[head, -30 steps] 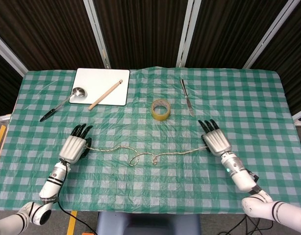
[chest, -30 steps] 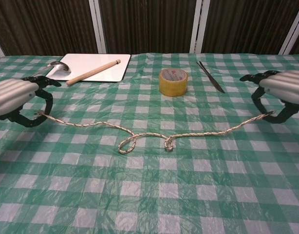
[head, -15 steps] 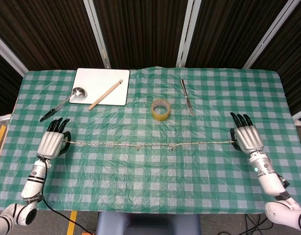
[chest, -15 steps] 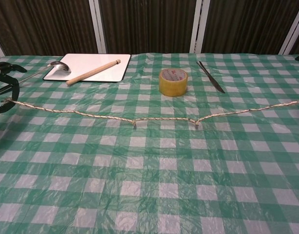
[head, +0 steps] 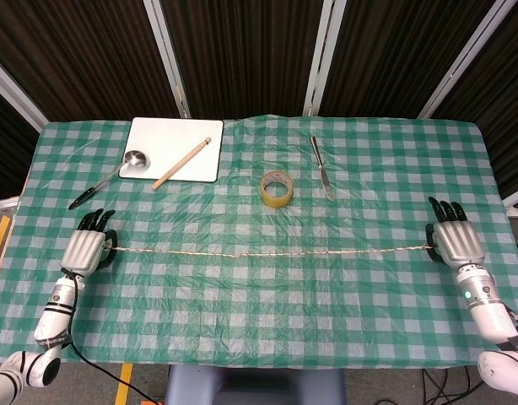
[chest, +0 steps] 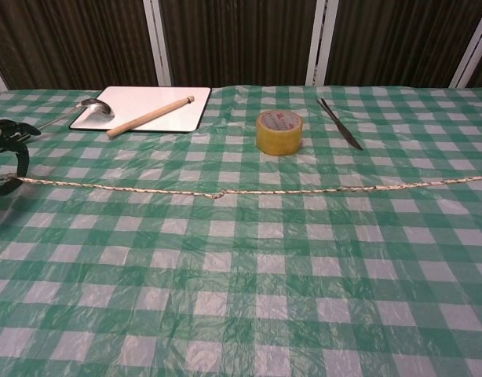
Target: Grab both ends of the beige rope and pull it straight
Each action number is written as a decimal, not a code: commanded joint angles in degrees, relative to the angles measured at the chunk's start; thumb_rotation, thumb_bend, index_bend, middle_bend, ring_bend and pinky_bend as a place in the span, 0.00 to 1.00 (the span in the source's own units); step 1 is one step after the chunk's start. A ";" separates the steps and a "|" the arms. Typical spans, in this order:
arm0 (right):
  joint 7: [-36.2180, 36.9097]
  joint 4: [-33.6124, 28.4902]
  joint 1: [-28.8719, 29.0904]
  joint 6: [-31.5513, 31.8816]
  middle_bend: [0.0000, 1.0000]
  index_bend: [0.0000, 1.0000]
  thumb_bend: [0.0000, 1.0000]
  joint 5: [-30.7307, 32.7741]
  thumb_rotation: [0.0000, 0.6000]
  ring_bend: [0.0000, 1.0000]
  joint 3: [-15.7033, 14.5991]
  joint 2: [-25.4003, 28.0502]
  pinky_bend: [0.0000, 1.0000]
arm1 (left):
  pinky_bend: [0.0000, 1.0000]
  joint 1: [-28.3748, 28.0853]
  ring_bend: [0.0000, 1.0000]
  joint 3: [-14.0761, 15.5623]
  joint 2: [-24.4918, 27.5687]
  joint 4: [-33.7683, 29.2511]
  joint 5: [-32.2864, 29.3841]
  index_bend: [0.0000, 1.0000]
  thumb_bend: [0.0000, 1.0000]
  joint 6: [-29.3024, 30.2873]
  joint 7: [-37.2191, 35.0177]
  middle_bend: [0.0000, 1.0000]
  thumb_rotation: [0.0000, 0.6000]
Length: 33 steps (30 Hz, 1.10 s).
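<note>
The beige rope [head: 267, 252] [chest: 249, 191] runs in a nearly straight line across the green checked table, with a small kink left of its middle. My left hand [head: 86, 249] [chest: 5, 157] pinches its left end near the table's left edge. Over at the table's right side, my right hand [head: 455, 242] holds the other end; the chest view cuts that hand off, and the rope there runs out of frame.
Behind the rope sit a roll of yellow tape [head: 276, 188] [chest: 279, 131] and a knife [head: 321, 166] [chest: 340, 123]. At the back left, a white board [head: 176, 148] carries a wooden rolling pin [head: 181, 163] and a spoon [head: 116, 172].
Both hands have moved further apart. The loops and bends in the rope have been pulled out, and it now lies nearly straight.
</note>
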 commanded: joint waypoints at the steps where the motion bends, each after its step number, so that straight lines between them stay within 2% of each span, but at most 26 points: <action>1: -0.38 0.56 0.17 -0.59 0.06 0.77 0.50 -0.07 1.00 0.00 -0.26 -0.67 0.00 | 0.10 -0.28 0.00 0.12 -0.77 0.97 -0.07 0.65 0.42 -0.78 -0.41 0.07 1.00; 14: -4.72 3.69 1.11 -3.98 0.06 0.77 0.50 2.58 1.00 0.00 -0.71 -3.75 0.00 | 0.10 -1.03 0.00 0.26 -3.58 7.05 -0.91 0.66 0.42 -4.65 -2.94 0.08 1.00; 25: -4.48 5.61 1.35 -5.70 0.06 0.73 0.50 3.00 1.00 0.00 -1.01 -5.47 0.00 | 0.11 -1.26 0.00 1.50 -4.67 9.08 0.38 0.61 0.43 -6.35 -6.00 0.08 1.00; 27: -4.45 5.90 1.42 -6.32 0.06 0.68 0.50 3.56 1.00 0.00 -0.93 -5.81 0.00 | 0.11 -1.29 0.00 1.73 -4.78 9.37 0.61 0.57 0.43 -6.56 -6.16 0.08 1.00; 28: -4.63 6.10 1.46 -6.60 0.06 0.62 0.50 3.78 1.00 0.00 -0.96 -5.95 0.00 | 0.11 -1.26 0.00 1.84 -4.82 9.46 0.72 0.52 0.43 -6.59 -6.31 0.07 1.00; 30: -5.42 6.51 1.58 -7.54 0.05 0.48 0.50 4.58 1.00 0.00 -1.11 -6.17 0.00 | 0.12 -1.18 0.00 2.00 -4.74 9.42 0.87 0.38 0.43 -6.74 -6.84 0.07 1.00; 31: -5.80 6.57 1.64 -7.95 0.03 0.38 0.50 5.04 1.00 0.00 -1.13 -6.22 0.00 | 0.12 -1.15 0.00 2.08 -4.63 9.32 0.90 0.29 0.44 -6.89 -6.97 0.06 1.00; 32: -6.16 6.51 1.72 -8.59 0.02 0.33 0.50 5.72 1.00 0.00 -1.12 -6.20 0.00 | 0.12 -1.12 0.00 2.20 -4.41 9.13 0.91 0.20 0.44 -7.19 -7.04 0.05 1.00; 33: -6.39 6.40 1.82 -9.08 0.01 0.27 0.50 6.20 1.00 0.00 -1.09 -6.14 0.00 | 0.12 -1.11 0.00 2.28 -4.19 8.88 0.89 0.15 0.44 -7.45 -7.06 0.04 1.00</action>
